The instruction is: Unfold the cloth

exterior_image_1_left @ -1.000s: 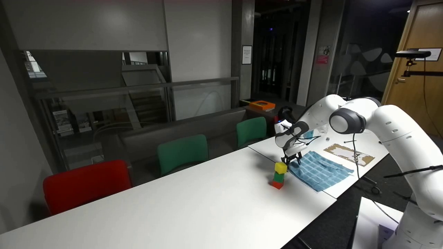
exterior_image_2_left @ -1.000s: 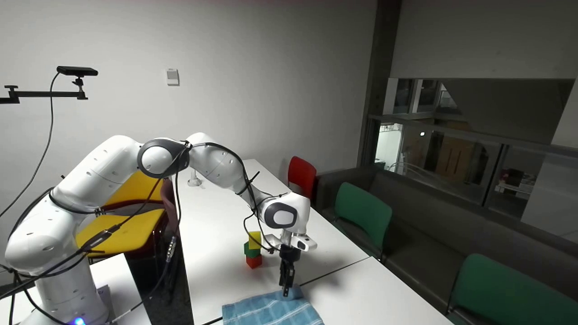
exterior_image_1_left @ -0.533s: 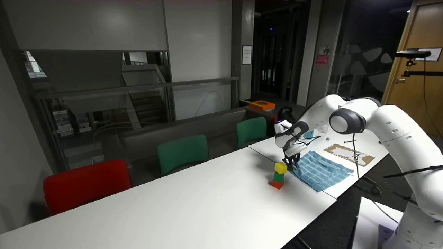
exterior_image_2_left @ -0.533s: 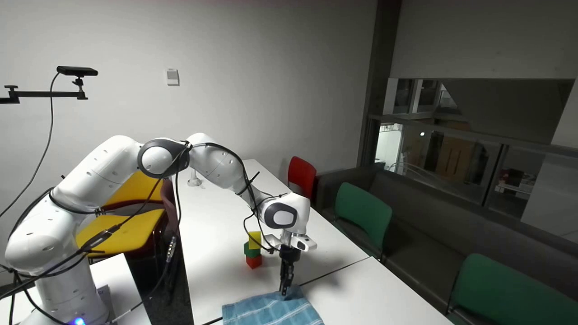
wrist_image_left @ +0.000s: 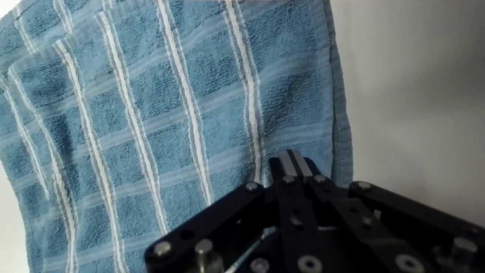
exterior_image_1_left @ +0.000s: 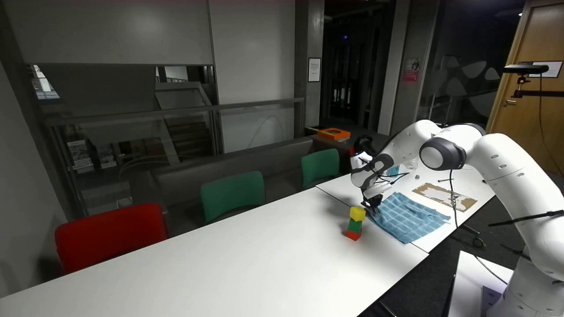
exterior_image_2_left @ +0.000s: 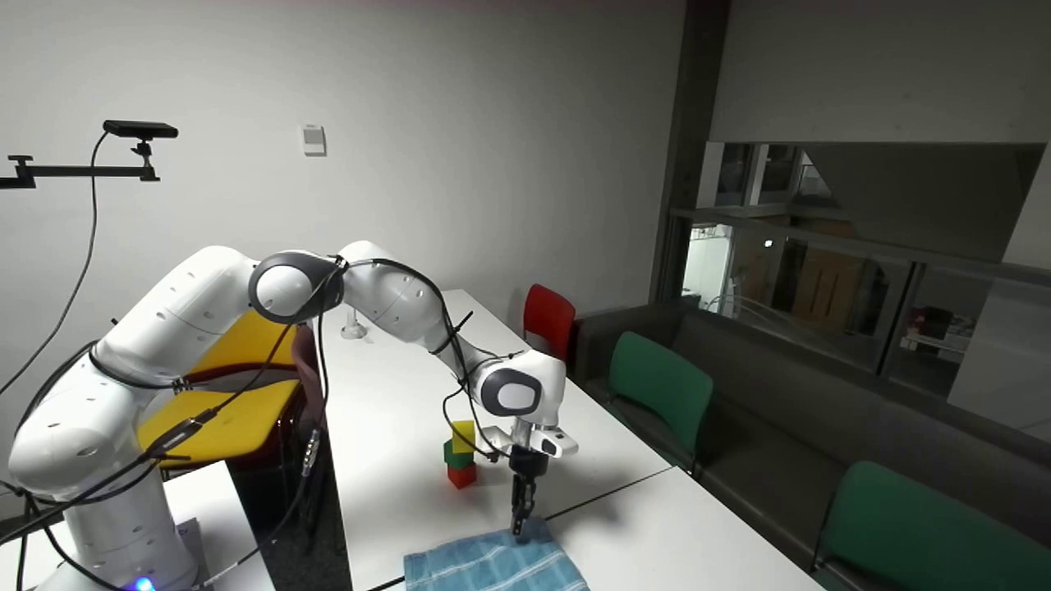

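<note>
Successively, left to right in an exterior view, you have: white table (exterior_image_1_left: 229, 268); orange box-like item (exterior_image_1_left: 334, 134), contents indiscernible; upright block stack (exterior_image_1_left: 355, 226); your gripper (wrist_image_left: 291, 153), jaws pressed together, any pinched fold untellable; blue checked cloth (exterior_image_1_left: 410, 218), layered on the table, one corner under the fingertips.

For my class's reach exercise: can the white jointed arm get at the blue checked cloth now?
Probably yes: its black gripper, though shut, is right at the cloth; nothing visible blocks it.
</note>
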{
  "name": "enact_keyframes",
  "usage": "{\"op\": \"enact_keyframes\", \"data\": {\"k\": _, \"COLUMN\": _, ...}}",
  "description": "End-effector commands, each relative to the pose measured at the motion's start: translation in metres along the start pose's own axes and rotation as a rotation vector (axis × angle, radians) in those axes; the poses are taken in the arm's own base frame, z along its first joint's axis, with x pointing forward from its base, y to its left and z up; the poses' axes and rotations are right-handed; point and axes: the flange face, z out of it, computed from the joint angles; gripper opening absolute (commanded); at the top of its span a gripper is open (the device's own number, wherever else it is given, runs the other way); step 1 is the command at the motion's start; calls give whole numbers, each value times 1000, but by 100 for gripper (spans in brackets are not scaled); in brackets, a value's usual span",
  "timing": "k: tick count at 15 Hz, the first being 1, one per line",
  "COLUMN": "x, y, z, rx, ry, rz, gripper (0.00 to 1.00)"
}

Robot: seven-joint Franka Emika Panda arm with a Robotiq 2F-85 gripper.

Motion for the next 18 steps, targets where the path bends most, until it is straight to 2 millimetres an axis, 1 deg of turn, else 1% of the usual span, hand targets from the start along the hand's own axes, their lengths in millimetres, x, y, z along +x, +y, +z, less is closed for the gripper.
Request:
{"op": "enact_keyframes", "data": {"k": 1, "x": -5, "y": 35, "z": -24, "rx": 59, "ry": 8, "rz": 59, "gripper": 26}}
{"op": "enact_keyframes", "data": {"k": 2, "x": -8, "y": 42, "z": -29, "rx": 76, "ry": 19, "rz": 66, "gripper": 27}}
{"op": "enact_keyframes", "data": {"k": 3, "x": -9, "y": 46, "z": -34, "rx": 91, "ry": 26, "rz": 71, "gripper": 32}}
{"op": "enact_keyframes", "data": {"k": 4, "x": -11, "y": 49, "z": -40, "rx": 109, "ry": 32, "rz": 79, "gripper": 42}}
{"op": "enact_keyframes", "data": {"k": 6, "x": -19, "y": 47, "z": -50, "rx": 140, "ry": 51, "rz": 87, "gripper": 57}}
{"op": "enact_keyframes", "data": {"k": 8, "x": -26, "y": 41, "z": -55, "rx": 153, "ry": 66, "rz": 73, "gripper": 70}}
{"op": "enact_keyframes", "data": {"k": 11, "x": -33, "y": 26, "z": -56, "rx": 156, "ry": 70, "rz": 40, "gripper": 94}}
{"op": "enact_keyframes", "data": {"k": 12, "x": -32, "y": 21, "z": -54, "rx": 149, "ry": 64, "rz": 40, "gripper": 99}}
{"op": "enact_keyframes", "data": {"k": 15, "x": -27, "y": 6, "z": -47, "rx": 138, "ry": 37, "rz": 20, "gripper": 100}}
{"op": "enact_keyframes", "data": {"k": 18, "x": -22, "y": -3, "z": -37, "rx": 122, "ry": 22, "rz": 11, "gripper": 100}}
